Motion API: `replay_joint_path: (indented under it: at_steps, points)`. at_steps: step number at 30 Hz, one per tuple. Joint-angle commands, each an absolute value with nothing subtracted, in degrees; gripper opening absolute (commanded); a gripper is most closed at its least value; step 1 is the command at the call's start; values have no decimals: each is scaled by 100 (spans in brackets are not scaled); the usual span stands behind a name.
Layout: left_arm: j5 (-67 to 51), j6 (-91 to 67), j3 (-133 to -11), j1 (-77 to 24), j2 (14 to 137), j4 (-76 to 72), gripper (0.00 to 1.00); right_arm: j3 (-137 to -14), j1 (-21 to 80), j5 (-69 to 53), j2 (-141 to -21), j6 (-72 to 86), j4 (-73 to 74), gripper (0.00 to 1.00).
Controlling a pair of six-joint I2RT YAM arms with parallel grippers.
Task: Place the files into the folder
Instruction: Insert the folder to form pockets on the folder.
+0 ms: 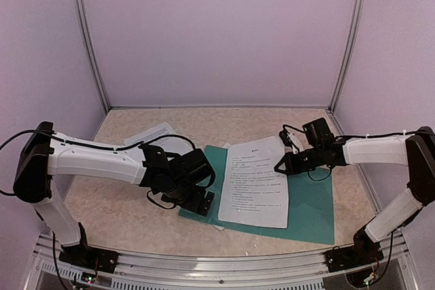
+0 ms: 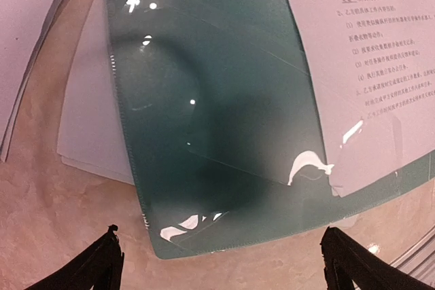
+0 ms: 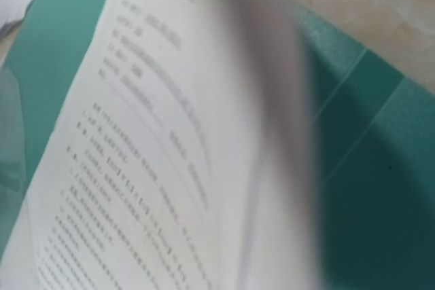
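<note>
We are noting the teal folder (image 1: 312,208) lying flat, a printed sheet (image 1: 257,181) resting on it, and other sheets (image 1: 156,134) lying off its left edge.

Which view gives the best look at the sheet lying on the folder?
Top external: nearly the whole sheet shows, lying on the folder. Left wrist catches only a corner of the sheet; right wrist sees the sheet close up, but blurred and cut off.
</note>
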State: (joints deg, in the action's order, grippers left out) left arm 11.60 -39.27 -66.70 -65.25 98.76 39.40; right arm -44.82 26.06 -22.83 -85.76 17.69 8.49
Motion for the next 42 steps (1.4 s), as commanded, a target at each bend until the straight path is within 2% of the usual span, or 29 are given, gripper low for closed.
replay_joint_path:
  at_steps: [1, 15, 42]
  points:
    - [658, -4121, -6308, -5988, 9481, 3399, 99, -4352, 2671, -2177, -8477, 2107, 406, 0]
    - [-276, -3803, -6591, -5227, 10069, 2853, 99, -4382, 2705, -2332, -8786, 2446, 18, 0]
    - [-437, -3617, -6728, -4998, 10254, 2803, 99, -4642, 2867, -2915, -9743, 2822, -1019, 0]
